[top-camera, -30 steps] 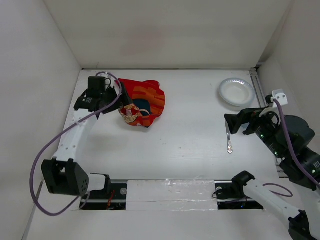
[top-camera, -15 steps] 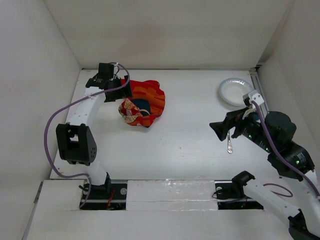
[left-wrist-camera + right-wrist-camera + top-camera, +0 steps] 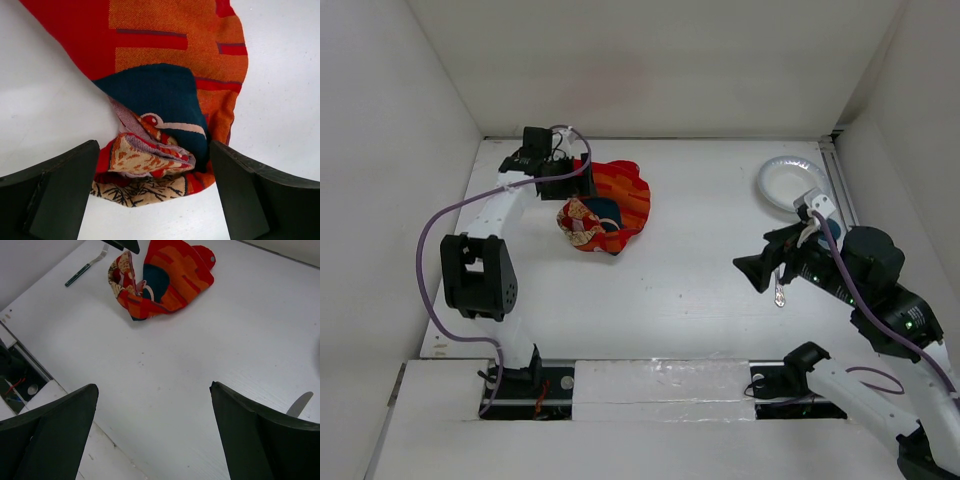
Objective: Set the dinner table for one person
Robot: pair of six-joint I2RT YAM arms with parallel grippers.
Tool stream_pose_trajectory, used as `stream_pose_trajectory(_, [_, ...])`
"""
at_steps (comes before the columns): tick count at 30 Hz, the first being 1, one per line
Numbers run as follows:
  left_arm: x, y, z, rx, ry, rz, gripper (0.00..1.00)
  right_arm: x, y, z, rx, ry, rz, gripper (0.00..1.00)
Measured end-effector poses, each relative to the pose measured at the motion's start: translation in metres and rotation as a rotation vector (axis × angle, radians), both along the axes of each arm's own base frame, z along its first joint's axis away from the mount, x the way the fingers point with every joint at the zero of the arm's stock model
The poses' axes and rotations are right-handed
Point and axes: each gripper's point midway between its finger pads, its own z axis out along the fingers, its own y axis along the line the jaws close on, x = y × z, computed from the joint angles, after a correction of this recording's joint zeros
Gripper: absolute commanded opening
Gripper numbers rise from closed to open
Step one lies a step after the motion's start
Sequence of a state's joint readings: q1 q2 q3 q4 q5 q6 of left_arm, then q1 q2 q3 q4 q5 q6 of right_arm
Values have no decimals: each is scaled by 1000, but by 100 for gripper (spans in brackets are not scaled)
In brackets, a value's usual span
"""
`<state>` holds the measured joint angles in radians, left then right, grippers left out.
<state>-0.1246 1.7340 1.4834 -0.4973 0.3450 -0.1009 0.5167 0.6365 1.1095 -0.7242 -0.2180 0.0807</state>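
The dinner table (image 3: 690, 260) is a large matte white tabletop. A crumpled red and orange placemat (image 3: 608, 205) lies at its back left. My left gripper (image 3: 563, 185) hovers at the mat's left edge; in the left wrist view it (image 3: 155, 200) is open, its jaws standing either side of the bunched cloth (image 3: 165, 115) without touching it. My right gripper (image 3: 748, 270) is open and empty above bare table, and the same shows in the right wrist view (image 3: 155, 435). A white plate (image 3: 790, 182) sits at the back right. A knife (image 3: 779, 290) lies below my right gripper.
A fork (image 3: 85, 267) lies on the table beyond the placemat (image 3: 160, 280) in the right wrist view; the left arm hides it from above. White walls close in the left, back and right sides. A taped strip (image 3: 660, 380) runs along the near edge.
My left gripper has moved right to the placemat's edge. My right gripper has swung left, away from the plate. The placemat, plate and knife have not moved.
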Motion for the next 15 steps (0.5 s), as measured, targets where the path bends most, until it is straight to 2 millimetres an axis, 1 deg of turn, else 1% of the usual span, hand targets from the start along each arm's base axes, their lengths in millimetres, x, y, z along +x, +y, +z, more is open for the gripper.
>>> stream_pose_trajectory(1, [1,-1,-3,-3,4,-7,85,-1,1,0,1,-1,5,100])
stream_pose_trajectory(2, [2,-1,-8,-4,13,-11,85,-1,1,0,1,0,12,100])
stream_pose_trajectory(4, [3,-2,-18,-1,37,-17,80,-2,3,0,2,-1,21,100])
stream_pose_trajectory(5, [3,-2,-21,-1,44,-19,80,-3,3,0,1,-1,26,100])
stream_pose_trajectory(6, [3,-2,-25,1,53,-20,77,-3,3,0,1,-2,28,100])
stream_pose_trajectory(8, [3,-2,-26,1,55,-21,76,-4,4,0,1,-3,33,100])
stream_pose_trajectory(13, [3,-3,-27,-3,56,-28,55,-5,5,-1,0,-1,45,100])
stream_pose_trajectory(15, [3,-4,-27,-5,55,-32,54,-6,5,-2,-1,0,47,100])
